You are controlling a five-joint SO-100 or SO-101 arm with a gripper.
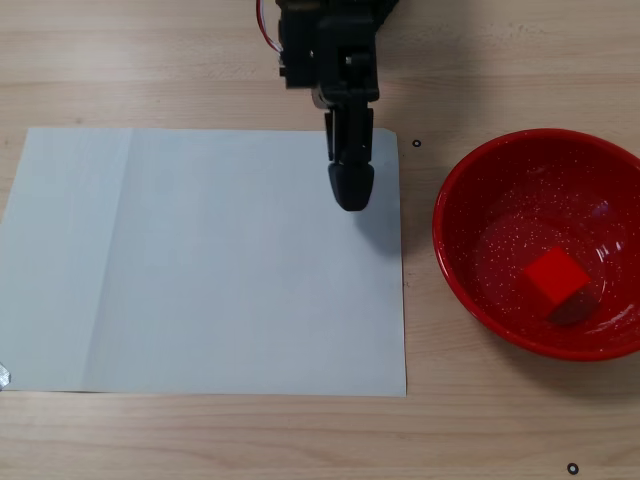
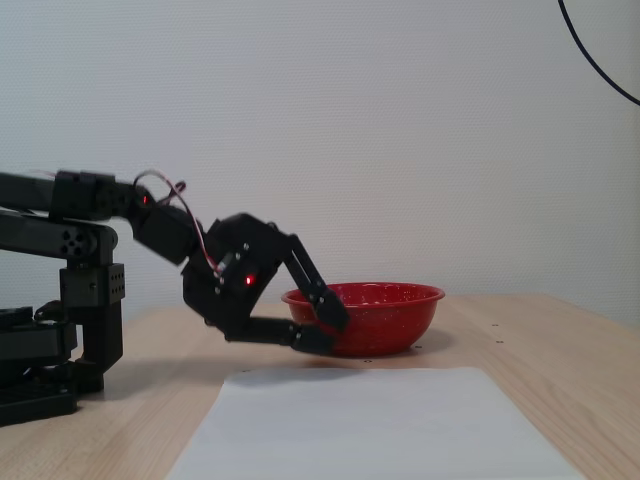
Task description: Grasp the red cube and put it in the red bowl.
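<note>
The red cube (image 1: 553, 280) lies inside the red bowl (image 1: 452, 190), below its centre in the picture, at the right of a fixed view from above. From the side, the red bowl (image 2: 365, 320) hides the cube behind its wall. My gripper (image 1: 351, 198) hovers low over the top right part of the white paper, well left of the bowl and apart from it. In the side fixed view the gripper (image 2: 322, 330) hangs just above the table in front of the bowl. Its fingertips are together with nothing between them.
A white sheet of paper (image 1: 200, 260) covers the left and middle of the wooden table. The arm's base (image 2: 50, 350) stands at the left in the side view. Small black marks (image 1: 416, 143) dot the table near the bowl.
</note>
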